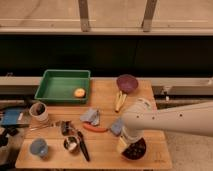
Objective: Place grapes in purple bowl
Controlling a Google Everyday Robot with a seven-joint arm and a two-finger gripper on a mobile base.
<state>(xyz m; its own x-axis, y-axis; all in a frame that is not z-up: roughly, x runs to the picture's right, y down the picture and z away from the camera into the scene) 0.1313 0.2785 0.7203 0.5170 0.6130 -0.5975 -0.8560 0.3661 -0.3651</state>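
The grapes [136, 149] are a dark reddish-purple bunch lying in an orange-red bowl [143, 146] at the table's front right. The purple bowl [127, 82] stands at the back of the table, right of centre, and looks empty. My white arm reaches in from the right. Its gripper [123, 143] hangs at the left rim of the orange-red bowl, right at the grapes. The wrist hides much of the bowl and the gripper's tips.
A green tray [55, 86] at the back left holds a yellow-orange fruit [79, 92]. A banana [119, 100], a blue cloth [91, 116], a red-orange stick-shaped item [94, 128], a metal cup [71, 144], a blue cup [38, 146] and a black tool [82, 146] lie around the middle and front left.
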